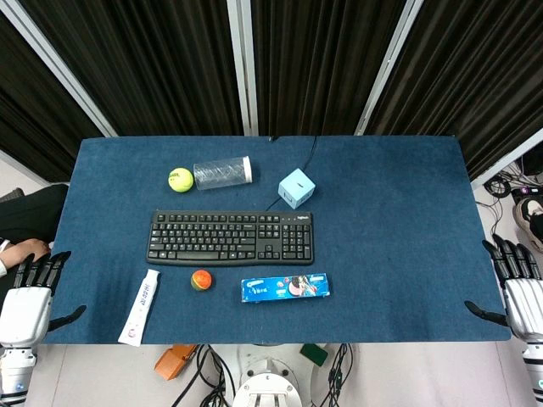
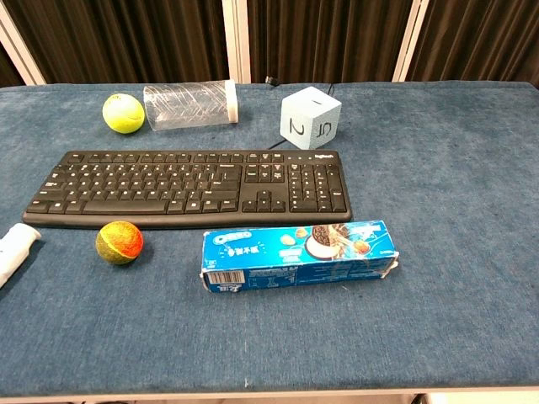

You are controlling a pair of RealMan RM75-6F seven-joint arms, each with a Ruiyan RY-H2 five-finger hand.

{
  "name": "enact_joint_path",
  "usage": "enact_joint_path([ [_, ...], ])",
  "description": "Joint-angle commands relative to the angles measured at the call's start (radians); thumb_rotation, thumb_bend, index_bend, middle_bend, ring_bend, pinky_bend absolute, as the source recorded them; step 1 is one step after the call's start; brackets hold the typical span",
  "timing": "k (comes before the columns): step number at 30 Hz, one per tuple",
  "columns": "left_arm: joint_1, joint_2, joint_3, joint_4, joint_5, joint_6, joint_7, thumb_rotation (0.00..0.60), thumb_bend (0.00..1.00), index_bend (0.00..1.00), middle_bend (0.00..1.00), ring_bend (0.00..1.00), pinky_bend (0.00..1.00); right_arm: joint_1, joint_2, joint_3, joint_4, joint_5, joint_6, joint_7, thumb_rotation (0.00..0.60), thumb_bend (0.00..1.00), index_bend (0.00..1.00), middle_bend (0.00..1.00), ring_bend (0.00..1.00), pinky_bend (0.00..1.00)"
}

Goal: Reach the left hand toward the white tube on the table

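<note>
The white tube (image 1: pixel 141 307) lies near the table's front left edge, its cap end pointing away from me; the chest view catches only its cap end (image 2: pixel 15 250) at the left border. My left hand (image 1: pixel 30 292) hovers just off the table's left edge, fingers spread and empty, a short way left of the tube. At the far right edge my right hand (image 1: pixel 515 288) is likewise open with nothing in it. Neither hand shows in the chest view.
A black keyboard (image 1: pixel 230 237) sits mid-table, with a small red-green ball (image 1: pixel 201 280) and a blue cookie box (image 1: pixel 285 288) in front of it. Behind are a tennis ball (image 1: pixel 180 179), a clear jar (image 1: pixel 222 173) on its side and a light-blue cube (image 1: pixel 296 187).
</note>
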Motion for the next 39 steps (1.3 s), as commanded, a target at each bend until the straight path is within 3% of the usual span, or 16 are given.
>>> enact_joint_path([
  [1, -0.003, 0.001, -0.005, -0.009, -0.005, -0.011, 0.015, 0.6, 0.07, 0.09, 0.14, 0.1, 0.0, 0.009, 0.004, 0.002, -0.007, 0.004, -0.012, -0.005, 0.6, 0.08, 0.0, 0.0, 0.0, 0.0],
  [8, -0.032, 0.02, -0.018, -0.048, 0.013, -0.044, 0.044, 0.6, 0.07, 0.09, 0.14, 0.1, 0.01, 0.02, 0.02, 0.011, -0.008, 0.013, -0.017, 0.01, 0.6, 0.08, 0.0, 0.0, 0.0, 0.0],
  [11, -0.071, 0.032, -0.034, -0.071, 0.032, -0.08, 0.055, 0.6, 0.07, 0.09, 0.21, 0.17, 0.18, 0.021, 0.03, 0.016, -0.013, 0.008, -0.006, 0.008, 0.6, 0.08, 0.0, 0.0, 0.0, 0.0],
  [12, -0.087, 0.036, -0.039, -0.079, 0.038, -0.096, 0.057, 0.6, 0.08, 0.11, 0.26, 0.24, 0.31, 0.022, 0.032, 0.018, -0.015, 0.007, -0.003, 0.007, 0.6, 0.08, 0.0, 0.0, 0.0, 0.0],
  [15, -0.15, 0.051, -0.049, -0.105, 0.05, -0.183, 0.069, 0.6, 0.13, 0.15, 0.47, 0.46, 0.57, 0.022, 0.042, 0.021, -0.025, 0.002, 0.008, 0.002, 0.6, 0.08, 0.0, 0.0, 0.0, 0.0],
  [18, -0.218, 0.068, -0.052, -0.138, 0.023, -0.315, 0.09, 0.6, 0.26, 0.15, 0.73, 0.73, 0.75, 0.021, 0.048, 0.02, -0.035, 0.001, 0.011, -0.004, 0.6, 0.08, 0.0, 0.0, 0.0, 0.0],
  [21, -0.278, 0.077, -0.064, -0.167, -0.051, -0.447, 0.105, 0.6, 0.4, 0.16, 0.87, 0.87, 0.84, 0.019, 0.05, 0.017, -0.042, 0.001, 0.012, -0.009, 0.6, 0.08, 0.0, 0.0, 0.0, 0.0],
  [24, -0.32, 0.068, -0.075, -0.166, -0.127, -0.54, 0.121, 0.6, 0.51, 0.18, 0.93, 0.93, 0.89, 0.017, 0.05, 0.013, -0.045, 0.004, 0.01, -0.009, 0.6, 0.08, 0.0, 0.0, 0.0, 0.0],
  [28, -0.359, 0.057, -0.076, -0.157, -0.199, -0.628, 0.125, 0.6, 0.57, 0.18, 0.97, 0.97, 0.93, 0.017, 0.05, 0.011, -0.047, 0.012, 0.004, -0.011, 0.6, 0.08, 0.0, 0.0, 0.0, 0.0],
  [33, -0.388, 0.045, -0.066, -0.147, -0.261, -0.695, 0.135, 0.6, 0.59, 0.19, 0.98, 0.98, 0.93, 0.019, 0.044, 0.008, -0.047, 0.014, -0.002, -0.017, 0.6, 0.08, 0.0, 0.0, 0.0, 0.0],
  [39, -0.399, 0.026, -0.055, -0.141, -0.275, -0.703, 0.129, 0.6, 0.59, 0.19, 0.98, 0.98, 0.94, 0.022, 0.038, 0.007, -0.048, 0.02, -0.01, -0.022, 0.6, 0.08, 0.0, 0.0, 0.0, 0.0],
])
